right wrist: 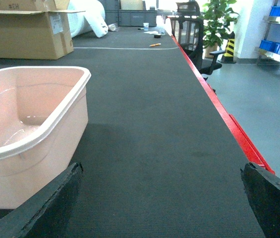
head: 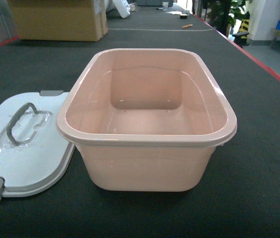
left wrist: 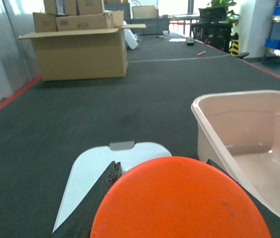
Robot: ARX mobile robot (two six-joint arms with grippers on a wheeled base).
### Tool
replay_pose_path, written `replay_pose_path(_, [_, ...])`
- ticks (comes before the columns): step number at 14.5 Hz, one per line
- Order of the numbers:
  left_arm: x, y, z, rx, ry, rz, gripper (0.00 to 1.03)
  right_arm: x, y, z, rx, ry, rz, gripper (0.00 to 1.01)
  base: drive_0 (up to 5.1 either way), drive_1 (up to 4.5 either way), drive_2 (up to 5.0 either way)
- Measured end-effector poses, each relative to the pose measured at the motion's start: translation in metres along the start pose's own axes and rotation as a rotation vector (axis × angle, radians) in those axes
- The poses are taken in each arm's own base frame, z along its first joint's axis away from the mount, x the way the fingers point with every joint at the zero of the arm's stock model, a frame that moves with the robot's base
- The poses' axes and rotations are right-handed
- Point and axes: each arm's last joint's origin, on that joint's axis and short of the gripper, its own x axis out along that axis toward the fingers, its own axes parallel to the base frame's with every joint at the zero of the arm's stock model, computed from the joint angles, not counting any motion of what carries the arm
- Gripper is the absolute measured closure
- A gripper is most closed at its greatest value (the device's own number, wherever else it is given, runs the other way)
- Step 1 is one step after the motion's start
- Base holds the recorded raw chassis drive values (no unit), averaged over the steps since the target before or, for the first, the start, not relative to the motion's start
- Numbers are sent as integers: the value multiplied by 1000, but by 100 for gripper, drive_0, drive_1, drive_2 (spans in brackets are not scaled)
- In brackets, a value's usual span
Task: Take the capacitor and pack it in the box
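The box [head: 147, 140] is an empty pale pink tub standing in the middle of the dark mat. Its light grey lid [head: 35, 158] lies flat to the left, handle [head: 18, 124] up. Neither gripper shows in the head view. In the left wrist view my left gripper [left wrist: 162, 163] is shut on the capacitor [left wrist: 179, 203], a large orange round-faced object filling the lower frame. It hangs over the lid [left wrist: 87, 168], left of the box [left wrist: 214, 134]. My right gripper [right wrist: 162, 168] stands open over bare mat, with the box [right wrist: 30, 168] to its left.
A brown cardboard carton [head: 55, 20] stands at the far left of the mat. The red edge strip [right wrist: 224, 119] runs along the right side, with floor beyond. Blue bins [right wrist: 278, 10] sit on shelves at the far right, near a black chair [right wrist: 194, 39].
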Motion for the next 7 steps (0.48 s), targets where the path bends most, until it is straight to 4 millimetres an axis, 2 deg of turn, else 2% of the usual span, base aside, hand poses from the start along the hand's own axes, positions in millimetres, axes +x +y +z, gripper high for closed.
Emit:
replay_pose_path(2, [53,-16,3,-29,38,-62,60,0,0,0,0,0,0,3,0,0,0])
replay_pose_path(4, [91,-40,0,-61,93,-113,60,0,0,0,0,0,0,3,0,0,0])
replay_pose_path(7, [131,-81,7,-67,73,-177,60,0,0,0,0,0,0,3,0,0,0])
